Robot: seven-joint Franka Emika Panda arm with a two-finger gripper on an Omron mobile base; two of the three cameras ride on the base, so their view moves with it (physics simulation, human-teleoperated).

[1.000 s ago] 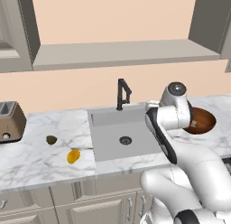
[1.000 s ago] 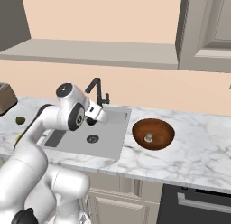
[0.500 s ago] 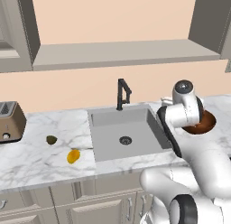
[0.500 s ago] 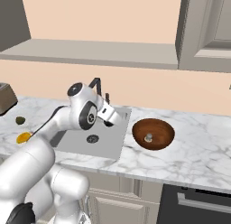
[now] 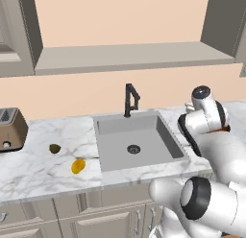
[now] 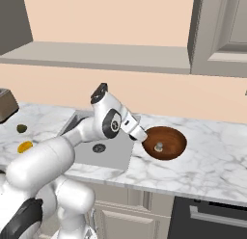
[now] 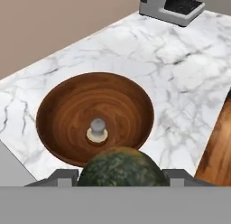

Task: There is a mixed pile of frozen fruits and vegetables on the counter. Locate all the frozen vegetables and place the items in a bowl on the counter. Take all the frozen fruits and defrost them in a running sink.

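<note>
The claw [image 6: 143, 138] is clamped on the dark green ball [image 7: 121, 168], its jaws partly spread around it, held just over the near rim of the wooden bowl [image 6: 174, 147], which sits on the counter [image 6: 212, 156] right of the sink [image 5: 117, 149]. A mushroom [image 7: 97, 129] stands inside the bowl. The orange-yellow fruit [image 5: 78, 165] and the small olive-green fruit [image 5: 55, 148] lie on the counter left of the sink, near its front edge.

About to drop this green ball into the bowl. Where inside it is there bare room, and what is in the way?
The mushroom stands at the center of the bowl, so the middle is taken. The sloping wood all around it is bare, widest toward the far rim. Beyond the bowl, the counter is bare up to the grey appliance. The gripper holds the dark green ball at the near rim.
</note>
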